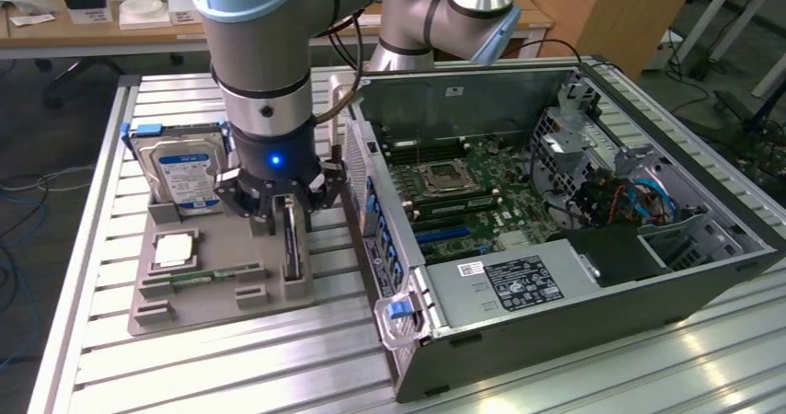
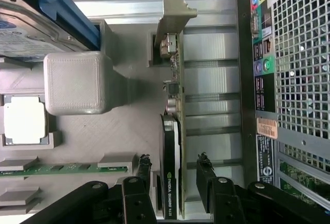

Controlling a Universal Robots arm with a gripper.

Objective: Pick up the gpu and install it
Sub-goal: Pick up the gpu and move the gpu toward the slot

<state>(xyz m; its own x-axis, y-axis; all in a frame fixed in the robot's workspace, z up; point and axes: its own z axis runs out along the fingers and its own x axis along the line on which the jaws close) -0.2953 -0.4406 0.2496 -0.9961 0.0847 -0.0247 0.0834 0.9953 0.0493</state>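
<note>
Straddling the gpu (image 2: 171, 147), a thin dark rectangular expansion card with a silvery metal end bracket, the black two-fingered gripper (image 2: 174, 168) has its fingers (image 2: 144, 166) apart. One finger stands off each flat face of the card with a strip of daylight on both sides, so nothing is clamped. How far the fingertips reach below the card's upper edge cannot be judged. The card stands on its long edge in a slot of the grey plastic fixture tray (image 1: 234, 308), which hides its lower edge. Its bracket is at the end away from the fingers, and the nearer end shows uncovered between them.

In the exterior view the gripper (image 1: 285, 213) hangs directly over the card. Dark fingers and dark card merge there, so contact is hard to make out.

The tray lies on the slatted aluminium counter (image 1: 246, 368), just beside the open black-and-silver computer case (image 1: 590, 276), on the exterior view's left of it. Also on the tray are:
- a silver hard drive with a blue label (image 1: 184, 167), standing upright, one side cut off by the arm;
- a square silvery processor chip (image 1: 176, 248);
- a narrow green memory stick (image 1: 206, 274), lying in its groove.

Inside the case, the green motherboard (image 1: 473, 184) is partly screened by cables and a metal drive cage.
</note>
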